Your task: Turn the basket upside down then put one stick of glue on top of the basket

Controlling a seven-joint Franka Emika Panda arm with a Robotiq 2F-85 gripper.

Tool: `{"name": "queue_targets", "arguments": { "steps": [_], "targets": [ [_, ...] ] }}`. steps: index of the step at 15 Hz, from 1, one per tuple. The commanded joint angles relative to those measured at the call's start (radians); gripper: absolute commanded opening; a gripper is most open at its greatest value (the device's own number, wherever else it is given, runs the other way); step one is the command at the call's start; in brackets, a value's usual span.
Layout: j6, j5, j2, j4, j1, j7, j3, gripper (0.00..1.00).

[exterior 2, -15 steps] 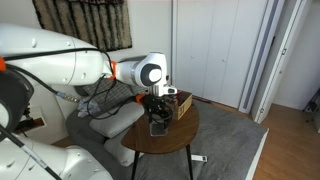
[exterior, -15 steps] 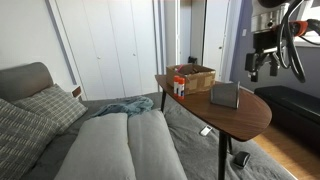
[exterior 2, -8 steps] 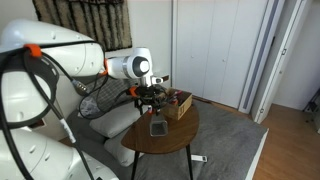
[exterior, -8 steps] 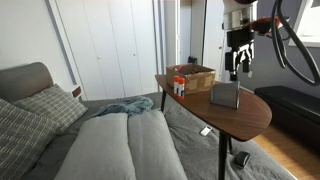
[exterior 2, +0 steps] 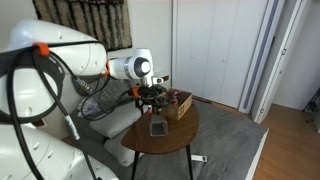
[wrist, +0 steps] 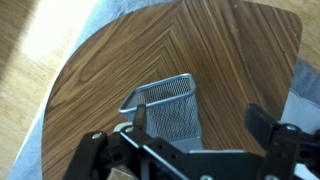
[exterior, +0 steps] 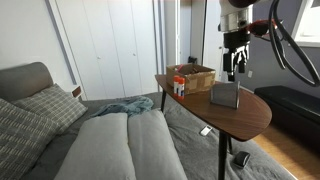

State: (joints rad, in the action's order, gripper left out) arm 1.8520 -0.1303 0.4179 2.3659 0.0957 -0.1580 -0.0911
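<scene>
The grey mesh basket (exterior: 225,95) stands on the round wooden table (exterior: 255,115). It also shows in the other exterior view (exterior 2: 158,127) and in the wrist view (wrist: 168,105), where its rim and mesh side are visible. My gripper (exterior: 233,72) hangs open just above the basket, also seen in an exterior view (exterior 2: 152,104). In the wrist view the open fingers (wrist: 200,112) are empty, with one fingertip over the basket's side. Glue sticks (exterior: 180,87) with red-orange tops stand near the table's edge, beside the brown box.
A brown open box (exterior: 195,75) sits at the back of the table, also seen in an exterior view (exterior 2: 179,104). A grey sofa with cushions (exterior: 110,140) lies beside the table. White closet doors stand behind. The wooden tabletop (wrist: 200,50) surrounds the basket.
Over the last second my gripper moved in over the table and is still moving above the basket. In the last half second it kept moving slowly. The basket has not moved.
</scene>
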Motion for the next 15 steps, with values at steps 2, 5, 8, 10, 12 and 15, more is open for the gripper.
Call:
{"name": "queue_targets", "arguments": {
  "steps": [2,5,8,10,12,15],
  "targets": [
    [0.087,-0.043,-0.092,-0.051,0.016,-0.148,0.021,1.0],
    [0.145,-0.029,-0.145,-0.079,0.015,-0.213,0.029,1.0],
    [0.159,-0.037,-0.199,-0.109,0.001,-0.228,0.034,1.0],
    [0.165,-0.027,-0.228,-0.122,-0.001,-0.234,0.039,1.0],
    [0.171,-0.02,-0.256,-0.128,0.0,-0.242,0.041,1.0],
    [0.197,-0.021,-0.283,-0.128,-0.002,-0.255,0.042,1.0]
  ]
}}
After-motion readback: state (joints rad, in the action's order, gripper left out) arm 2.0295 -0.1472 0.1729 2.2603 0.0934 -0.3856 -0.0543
